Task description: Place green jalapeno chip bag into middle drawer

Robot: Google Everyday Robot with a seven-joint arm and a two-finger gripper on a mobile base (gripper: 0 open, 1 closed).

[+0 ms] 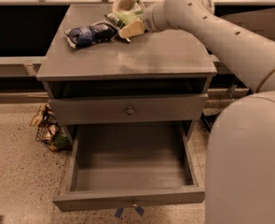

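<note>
1. Tool (pixel 132 28) and arm are seen reaching across the table (pixel 127 62) from the right. The tool is set against the near edge of the green jalapeno chip bag (pixel 122 17), at the back of the top. Whether it is open or closed on the bag cannot be told.
2. The green jalapeno chip bag is found lying on the table top, not lifted. A dark blue chip bag (pixel 89 34) is seen just beside it on the left.
3. The middle drawer (pixel 95 200) is seen pulled out and empty below, with blue tape tabs on its front. It is judged to be open so that the bag can be lowered in from above.
4. The closed drawer front (pixel 130 110) above it is shut, so the bag would have to be carried forward past it.
5. No brand or wording can be read on either bag. Only dark print on pale green is made out.
</note>
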